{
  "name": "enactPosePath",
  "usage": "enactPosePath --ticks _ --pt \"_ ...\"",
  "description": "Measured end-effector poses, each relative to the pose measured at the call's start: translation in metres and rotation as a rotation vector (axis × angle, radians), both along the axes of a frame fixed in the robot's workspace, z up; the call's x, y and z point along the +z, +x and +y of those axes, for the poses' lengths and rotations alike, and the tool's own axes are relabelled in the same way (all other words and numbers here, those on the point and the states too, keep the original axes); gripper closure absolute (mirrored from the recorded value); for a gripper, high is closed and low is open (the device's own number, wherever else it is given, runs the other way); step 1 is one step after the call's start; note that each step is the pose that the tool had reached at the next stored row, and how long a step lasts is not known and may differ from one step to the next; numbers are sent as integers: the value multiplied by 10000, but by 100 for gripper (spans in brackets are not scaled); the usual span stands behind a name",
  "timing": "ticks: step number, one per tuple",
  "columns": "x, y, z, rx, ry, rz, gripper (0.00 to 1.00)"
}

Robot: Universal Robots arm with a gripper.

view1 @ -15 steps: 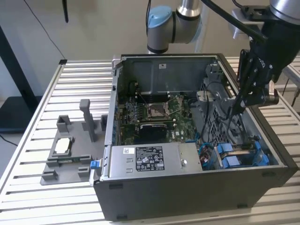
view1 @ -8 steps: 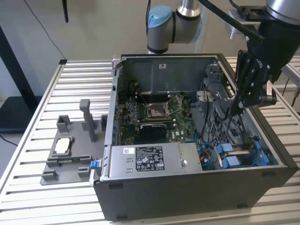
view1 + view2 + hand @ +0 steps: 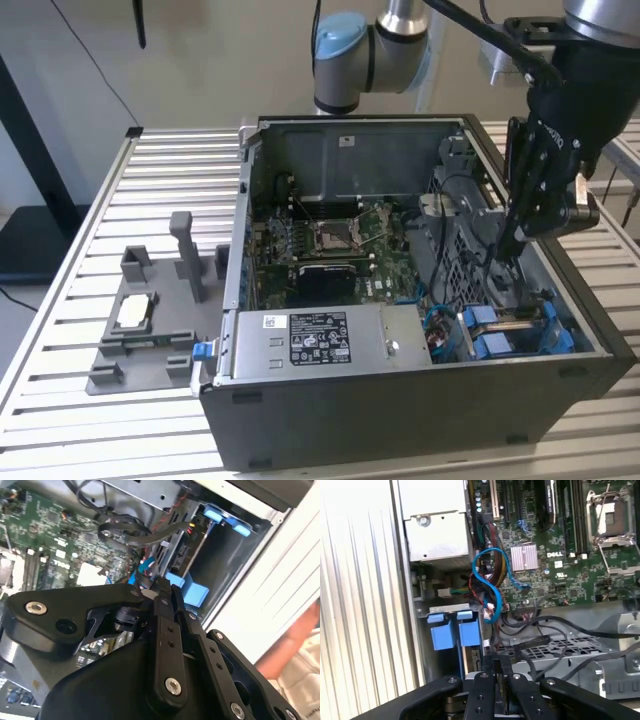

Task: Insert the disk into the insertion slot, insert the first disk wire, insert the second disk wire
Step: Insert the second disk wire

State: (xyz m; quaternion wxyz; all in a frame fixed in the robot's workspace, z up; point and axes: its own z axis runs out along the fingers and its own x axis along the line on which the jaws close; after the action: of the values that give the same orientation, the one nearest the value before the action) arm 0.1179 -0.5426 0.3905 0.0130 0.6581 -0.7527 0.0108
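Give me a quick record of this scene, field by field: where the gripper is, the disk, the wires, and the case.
gripper: lowered inside the case, above the drive bay
disk: in blue carrier, seated in the bay at the exterior view's right
wires: loose bundle beside the bay
case: open, motherboard exposed
power supply: grey box at front

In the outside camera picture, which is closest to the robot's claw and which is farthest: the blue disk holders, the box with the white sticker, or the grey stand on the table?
From the gripper:
1. Blue disk carriers, just below it in the case's corner, on the exterior view's right.
2. Power-supply box, along the case's front edge.
3. Grey stand, outside the case, on the exterior view's left.
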Motion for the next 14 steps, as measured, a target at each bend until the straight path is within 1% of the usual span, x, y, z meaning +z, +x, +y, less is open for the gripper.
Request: enactPosePath --ticks 1,2,3,4,5,6,7,9,14 --pt "-1 -2 0 29 -93 -29 84" --pt "-3 -4 1 60 -155 -90 84" --pt "-4 -6 1 90 -199 -174 84" --pt "-8 -8 1 120 -222 -258 84" --pt "-15 -10 1 157 -227 -334 84" --pt "-21 -13 1 204 -229 -390 84" --pt "-27 -15 1 273 -230 -434 84" --pt "-36 -17 2 448 -230 -506 84" --pt "-59 -21 -5 805 -225 -653 84"
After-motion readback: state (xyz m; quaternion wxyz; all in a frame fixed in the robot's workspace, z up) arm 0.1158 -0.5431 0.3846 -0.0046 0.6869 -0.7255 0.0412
